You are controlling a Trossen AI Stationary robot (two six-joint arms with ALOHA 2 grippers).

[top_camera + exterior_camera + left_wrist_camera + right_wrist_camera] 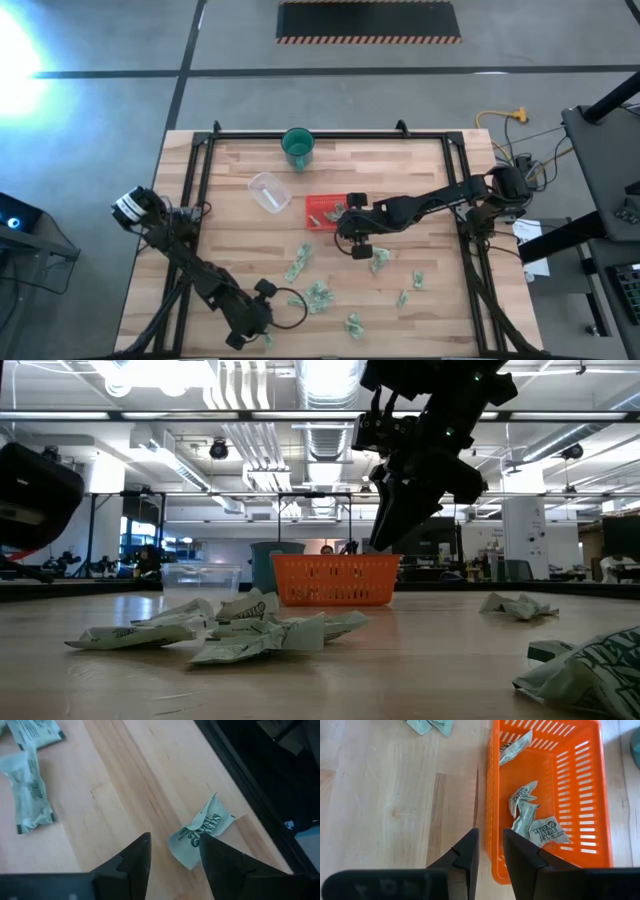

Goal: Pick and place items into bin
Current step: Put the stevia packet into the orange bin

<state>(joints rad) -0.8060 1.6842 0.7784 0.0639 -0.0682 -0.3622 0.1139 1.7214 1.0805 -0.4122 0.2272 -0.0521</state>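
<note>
One red bin (322,211), a shallow rectangular plastic tray with slotted, lattice-like walls, sits on the pale wooden bench (420,180). Four crumpled pale-green wrappers (527,812) with dark print lie inside it. About seven more wrappers (298,266) lie scattered on the boards in front of the bin, though the overhead view is too coarse for a sure count. One clear rectangular plastic container (268,192) sits just left of the bin, and one green cup (298,147) stands behind it.

The right hand (489,851) hangs above the bin's front wall, its two dark fingers a narrow gap apart and holding nothing. The left hand (174,855) is well away from the bin, low at the bench's front edge, fingers moderately spread and empty, with one flattened wrapper (200,831) lying just ahead of them.
</note>
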